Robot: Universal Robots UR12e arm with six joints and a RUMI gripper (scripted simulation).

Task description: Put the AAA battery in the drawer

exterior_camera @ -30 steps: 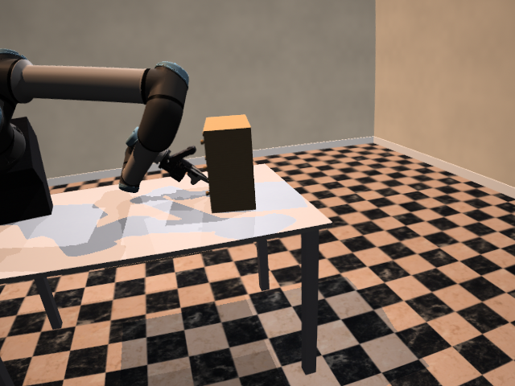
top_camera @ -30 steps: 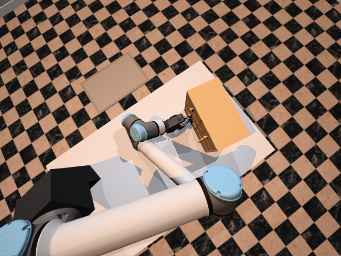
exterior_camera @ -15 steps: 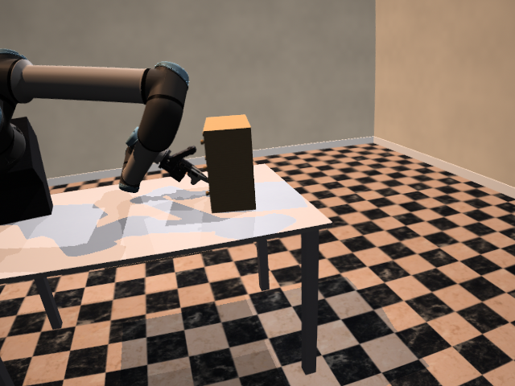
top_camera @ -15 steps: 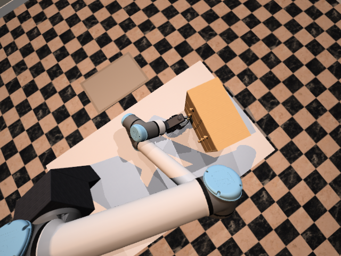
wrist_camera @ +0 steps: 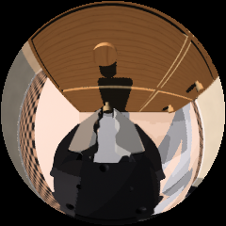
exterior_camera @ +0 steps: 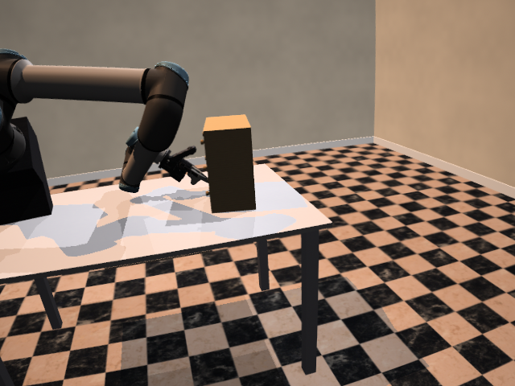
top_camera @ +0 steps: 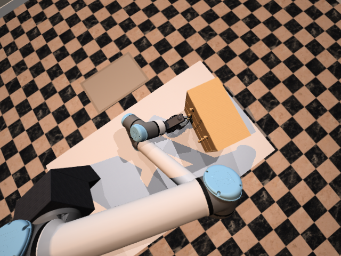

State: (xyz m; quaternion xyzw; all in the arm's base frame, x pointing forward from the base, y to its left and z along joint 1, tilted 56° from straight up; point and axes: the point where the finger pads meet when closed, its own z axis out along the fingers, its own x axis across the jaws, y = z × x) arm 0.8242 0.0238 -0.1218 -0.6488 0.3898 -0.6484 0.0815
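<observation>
The wooden chest stands upright on the far right part of the table. Its knobbed front faces the arm, and all drawer fronts look flush. My gripper is at the front of the chest, low on the left column, shut on a small drawer knob. Another knob shows above it in the wrist view. Two more knobs sit to the right. I see no AAA battery in any view.
The arm's black base block stands at the near left end of the table. A tan mat lies on the checkered floor beyond the table. The table edge runs close behind the chest.
</observation>
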